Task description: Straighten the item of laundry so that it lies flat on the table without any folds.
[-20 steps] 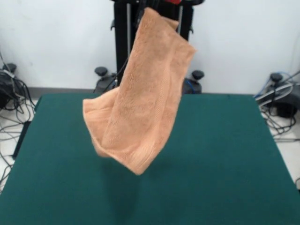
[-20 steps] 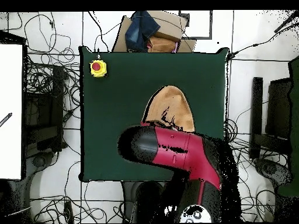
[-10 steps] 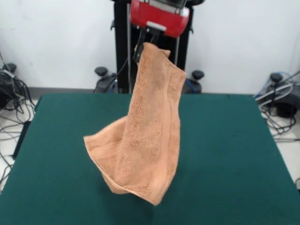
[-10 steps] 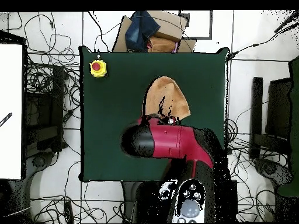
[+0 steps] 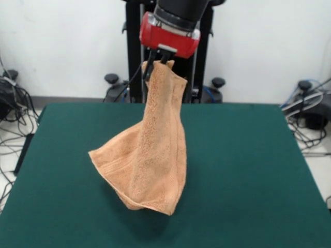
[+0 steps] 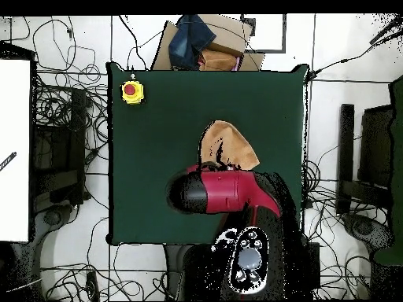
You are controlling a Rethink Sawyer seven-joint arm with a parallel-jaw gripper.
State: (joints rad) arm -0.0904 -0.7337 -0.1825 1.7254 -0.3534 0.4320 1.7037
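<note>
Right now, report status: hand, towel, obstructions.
Hand shut on towel top corner. Towel hanging bunched, lower end just above the table. Yellow button box at a table corner, apart from the towel.

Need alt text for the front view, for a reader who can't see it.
A red and black robot gripper holds a peach-orange towel by its top corner, so it hangs in a folded drape with its lower end just above the dark green table. Behind the table are the robot's black pedestal, a white wall and loose cables on the floor.
</note>
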